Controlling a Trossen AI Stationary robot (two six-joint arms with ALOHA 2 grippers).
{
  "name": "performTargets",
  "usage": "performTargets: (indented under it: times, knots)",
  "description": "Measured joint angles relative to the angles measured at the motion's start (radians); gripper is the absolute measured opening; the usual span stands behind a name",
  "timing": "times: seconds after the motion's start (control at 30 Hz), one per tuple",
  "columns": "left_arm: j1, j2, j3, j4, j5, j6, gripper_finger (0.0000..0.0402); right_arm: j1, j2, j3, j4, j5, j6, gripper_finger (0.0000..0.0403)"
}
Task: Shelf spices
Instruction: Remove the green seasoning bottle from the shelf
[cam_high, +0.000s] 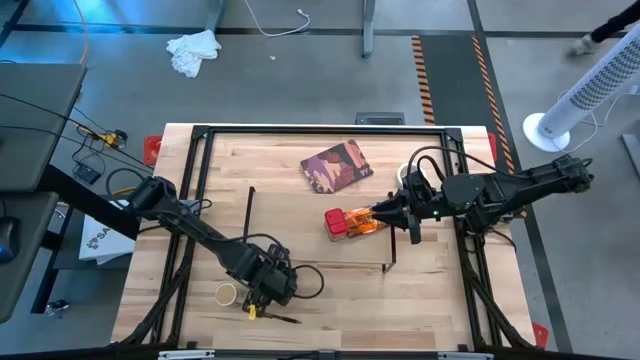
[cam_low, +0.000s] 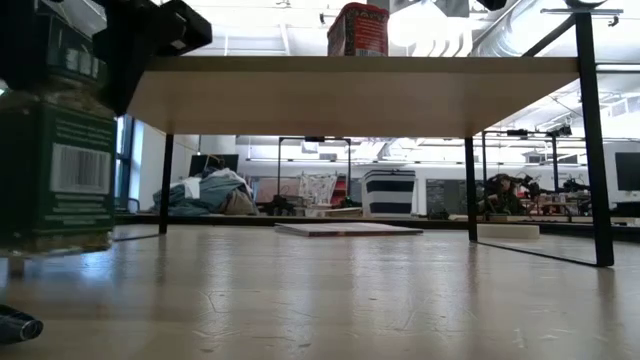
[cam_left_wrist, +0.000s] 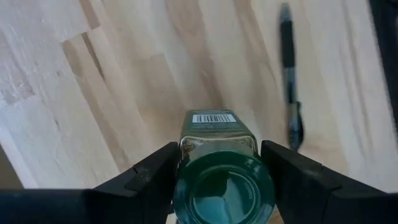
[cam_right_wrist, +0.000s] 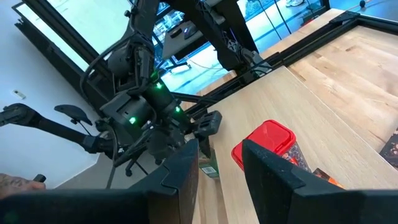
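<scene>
- Left wrist view: the green-lidded jar (cam_left_wrist: 222, 186) is seen between the two fingers (cam_left_wrist: 146, 177) of the left gripper (cam_left_wrist: 221, 180), which sit close against its sides; they are holding it.
- High view places the left gripper (cam_high: 268, 282) low on the table, in front of the shelf (cam_high: 300, 215), with a tan-topped jar (cam_high: 226, 293) just beside it and a pen (cam_high: 272, 317) near.
- The right gripper (cam_high: 392, 214) is held over the shelf top, its fingers partly spread and nothing seen between them in its own view; the red tin (cam_high: 341, 222) stands just ahead of it on the board.
- Step in hand, as judged: handling of the green-lidded jar for shelving.
- Next move, as judged: a firm grip, a lift higher above the table, and carriage up onto the board without striking its edge.
- Jar appearance: glass body, dark green label with barcode, upright just above the table (cam_low: 330, 300).
</scene>
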Motion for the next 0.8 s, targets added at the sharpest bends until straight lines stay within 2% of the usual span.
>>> performTargets:
  times: [0.2, 0.4, 0.5, 0.8]
  knots:
    - [-0.002, -0.001, 0.062, 0.007, 0.004, 0.001, 0.0225, 0.0, 0.0, 0.0, 0.0, 0.0, -0.002, 0.0119]
    - [0.002, -0.001, 0.077, 0.071, -0.076, -0.015, 0.0225, 0.0, 0.0, 0.0, 0.0, 0.0, -0.002, 0.0119]
    - [0.002, -0.001, 0.077, 0.102, -0.072, -0.055, 0.0225, 0.0, 0.0, 0.0, 0.0, -0.001, -0.002, 0.0119]
    - [0.002, -0.001, 0.077, 0.118, -0.039, -0.034, 0.0225, 0.0, 0.0, 0.0, 0.0, -0.001, -0.002, 0.0119]
